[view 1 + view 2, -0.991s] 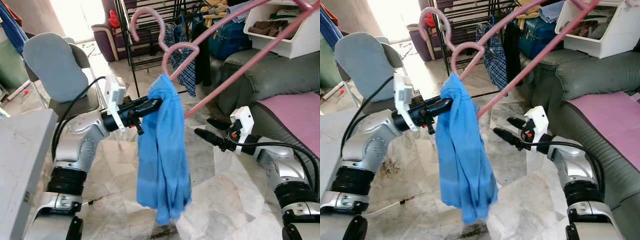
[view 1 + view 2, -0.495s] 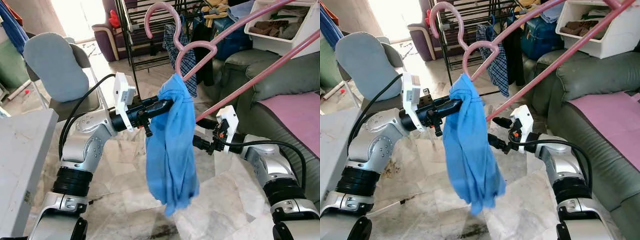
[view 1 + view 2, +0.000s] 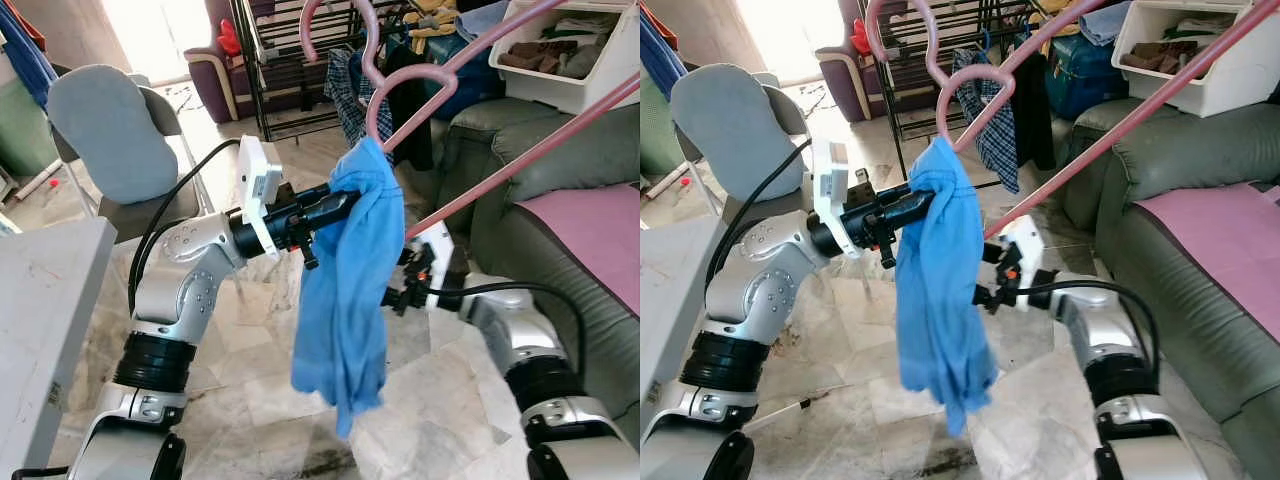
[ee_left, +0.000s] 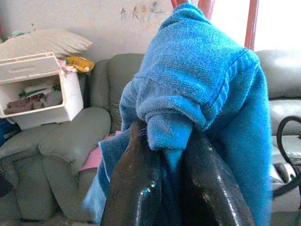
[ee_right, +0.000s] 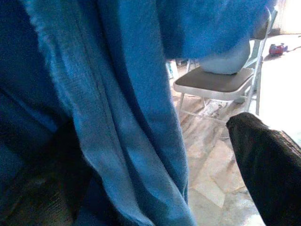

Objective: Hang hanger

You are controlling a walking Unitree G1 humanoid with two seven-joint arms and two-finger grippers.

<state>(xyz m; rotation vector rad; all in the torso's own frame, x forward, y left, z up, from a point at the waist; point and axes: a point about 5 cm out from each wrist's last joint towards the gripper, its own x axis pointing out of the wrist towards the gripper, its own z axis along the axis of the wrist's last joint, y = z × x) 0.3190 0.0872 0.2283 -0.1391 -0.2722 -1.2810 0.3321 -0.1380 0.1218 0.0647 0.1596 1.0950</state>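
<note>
- A pink hanger (image 3: 410,85) is held up in front of the robot, its hook (image 3: 345,20) reaching toward the top of the frame and its two long arms running up and away to the robot's right
- A blue cloth (image 3: 350,290) is bunched at the hanger's neck and hangs down from it in a long, creased fold above the floor
- The left gripper (image 4: 164,155) is raised at chest height and clamped shut on the top of the blue cloth just under the hanger's neck; in the left wrist view both black fingers (image 4: 134,188) press into a fold of the fabric
- The right gripper (image 3: 985,275) is pushed in against the hanging cloth from the robot's right, partly hidden behind it; in the right wrist view its fingers (image 5: 268,165) stand apart with the cloth draped between them, and whether they have hold of it I cannot tell
- Behind the hanger stands a black metal rack (image 3: 285,70) with a checked garment (image 3: 350,90) and dark clothes hanging on it
- A grey-green sofa (image 3: 540,160) sits to the robot's right with a pink sheet (image 3: 590,225) on its seat and a white bin (image 3: 580,60) of folded clothes at its arm end
- To the robot's left are a folding chair (image 3: 120,140) with a grey padded back and the corner of a pale table (image 3: 40,310)
- The floor (image 3: 240,400) is pale marbled tile, with bright light coming in at the far end of the room
</note>
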